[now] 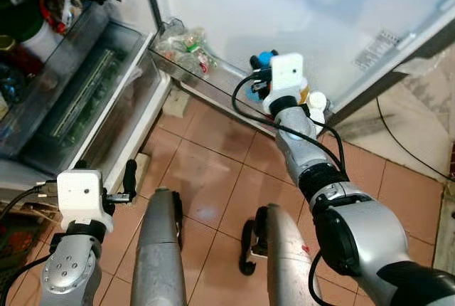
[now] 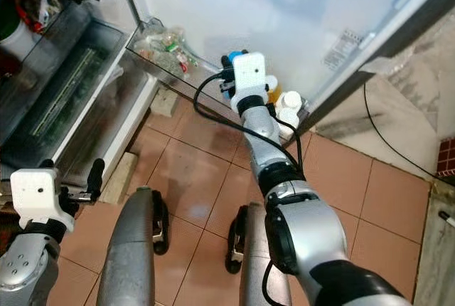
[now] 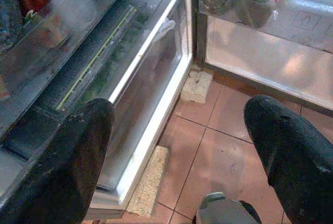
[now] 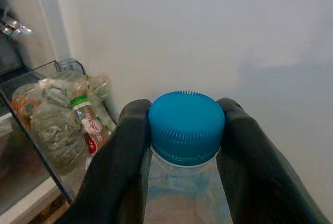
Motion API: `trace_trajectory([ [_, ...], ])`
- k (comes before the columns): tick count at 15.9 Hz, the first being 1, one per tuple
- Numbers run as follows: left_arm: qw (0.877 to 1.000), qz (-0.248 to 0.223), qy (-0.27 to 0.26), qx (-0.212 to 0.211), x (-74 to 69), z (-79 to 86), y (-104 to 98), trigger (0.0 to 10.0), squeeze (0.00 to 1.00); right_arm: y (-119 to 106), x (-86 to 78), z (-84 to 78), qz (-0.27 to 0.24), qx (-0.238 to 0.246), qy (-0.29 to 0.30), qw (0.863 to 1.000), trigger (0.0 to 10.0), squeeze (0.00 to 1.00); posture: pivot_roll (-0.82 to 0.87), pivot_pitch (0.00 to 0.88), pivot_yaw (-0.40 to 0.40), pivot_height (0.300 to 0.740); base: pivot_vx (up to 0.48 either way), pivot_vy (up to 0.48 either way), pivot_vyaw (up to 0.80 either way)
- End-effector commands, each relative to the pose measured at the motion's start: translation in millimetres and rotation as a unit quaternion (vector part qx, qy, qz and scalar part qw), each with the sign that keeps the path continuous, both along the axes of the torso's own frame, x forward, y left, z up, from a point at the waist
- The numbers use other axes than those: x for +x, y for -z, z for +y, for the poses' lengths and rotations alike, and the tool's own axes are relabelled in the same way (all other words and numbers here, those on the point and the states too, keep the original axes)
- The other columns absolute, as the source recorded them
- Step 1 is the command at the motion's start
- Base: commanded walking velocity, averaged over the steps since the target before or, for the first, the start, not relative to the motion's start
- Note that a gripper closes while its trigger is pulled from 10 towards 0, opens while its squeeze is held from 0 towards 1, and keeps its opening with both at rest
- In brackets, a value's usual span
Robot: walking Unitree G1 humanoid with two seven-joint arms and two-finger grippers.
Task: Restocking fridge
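Note:
A clear bottle [image 4: 179,195] with a blue cap [image 4: 186,127] is held just below the cap by my right gripper [image 4: 186,146], which is shut on it. The arm reaches out to the low shelf [image 1: 213,82] of the open fridge door, where the blue cap [image 1: 264,58] shows beside the white wrist camera. Two white-capped bottles [image 1: 316,103] stand in that shelf just right of the arm. My left gripper [image 3: 179,130] is open and low, in front of the fridge's clear bottom drawer [image 3: 130,67], with nothing between its fingers [image 3: 78,151].
Clear bags of food [image 1: 185,43] fill the left end of the door shelf. The fridge body's shelves [image 1: 43,14] hold more items at upper left. A small block [image 3: 196,86] lies on the tiled floor by the fridge corner. My legs [image 1: 160,249] stand below. A black cable [image 1: 398,135] crosses the floor at right.

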State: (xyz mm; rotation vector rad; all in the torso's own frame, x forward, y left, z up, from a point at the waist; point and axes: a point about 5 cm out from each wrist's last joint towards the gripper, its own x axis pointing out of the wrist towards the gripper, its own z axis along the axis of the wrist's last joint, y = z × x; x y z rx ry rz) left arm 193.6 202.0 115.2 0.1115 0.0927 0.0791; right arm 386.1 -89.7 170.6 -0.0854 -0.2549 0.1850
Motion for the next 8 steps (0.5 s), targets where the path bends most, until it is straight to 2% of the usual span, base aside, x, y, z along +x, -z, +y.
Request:
trace_trajectory([
  [1, 1.000, 0.016, -0.003, 0.001, -2.1, 2.2, 5, 10.0, 0.00, 27, -4.0, -12.1, 0.061, 0.004, 0.027, 0.998, 10.0, 1.00, 0.27, 0.417, -0.040, 0.653, 0.000, 0.000, 0.00],
  [4, 1.000, 0.019, 0.001, 0.003, 4.6, 4.0, 7, 10.0, 0.00, 21, -1.1, -16.9, 0.053, -0.004, 0.041, 0.998, 10.0, 1.00, 0.26, 0.399, -0.035, 0.653, 0.000, 0.000, 0.00],
  [6, 1.000, 0.023, 0.008, 0.006, 18.5, 9.1, 7, 10.0, 0.00, 8, 4.0, -22.7, 0.030, -0.028, 0.053, 0.998, 10.0, 1.00, 0.25, 0.364, -0.024, 0.653, 0.000, 0.000, 0.00],
  [8, 0.999, 0.040, -0.006, 0.012, 30.4, 18.0, 9, 10.0, 0.00, -5, 7.9, -26.4, 0.013, -0.016, 0.037, 0.999, 10.0, 1.00, 0.24, 0.336, -0.019, 0.653, 0.000, 0.000, 0.00],
])
